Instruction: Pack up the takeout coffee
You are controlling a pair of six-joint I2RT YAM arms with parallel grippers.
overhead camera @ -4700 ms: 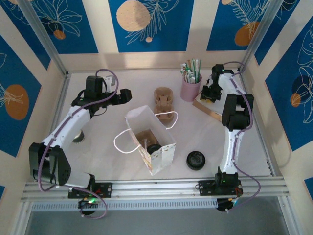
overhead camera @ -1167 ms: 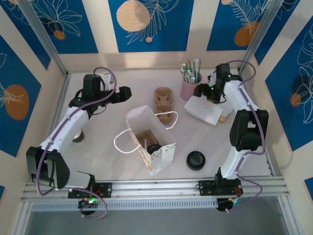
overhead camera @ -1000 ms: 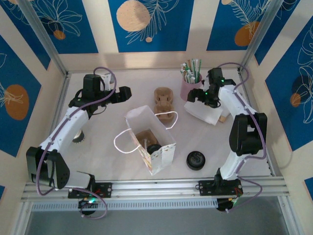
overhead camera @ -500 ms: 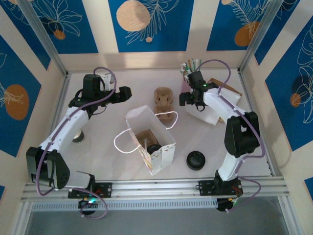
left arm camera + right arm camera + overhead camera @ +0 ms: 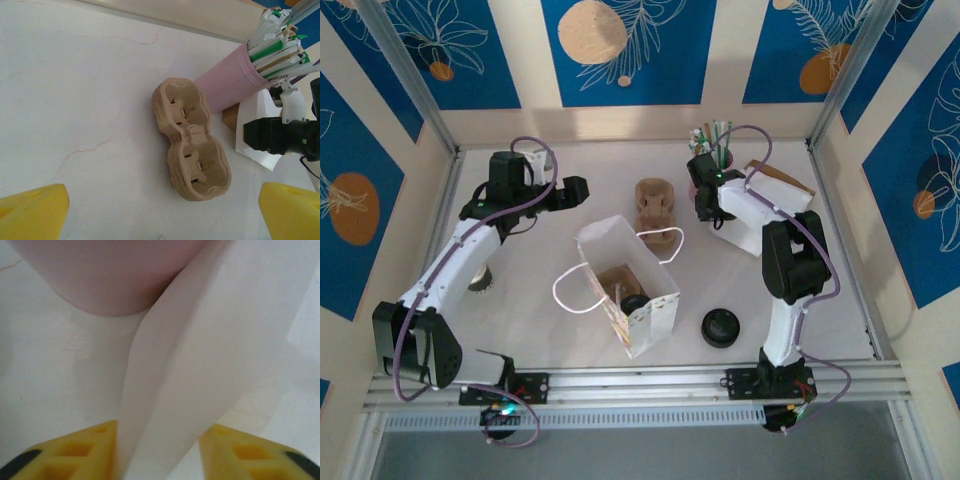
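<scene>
A folded white paper sheet (image 5: 190,365) is between the fingers of the right gripper (image 5: 157,450), close against the pink cup of straws (image 5: 235,85). It is best raised clear before being swung, so the cup is not tipped. The left gripper (image 5: 572,190) is held wide apart near the stacked brown pulp cup carriers (image 5: 192,145). The black-lidded takeout coffee (image 5: 635,302) is judged to be inside the white paper handle bag (image 5: 650,322). Bare white table (image 5: 520,330) is seen around the bag.
</scene>
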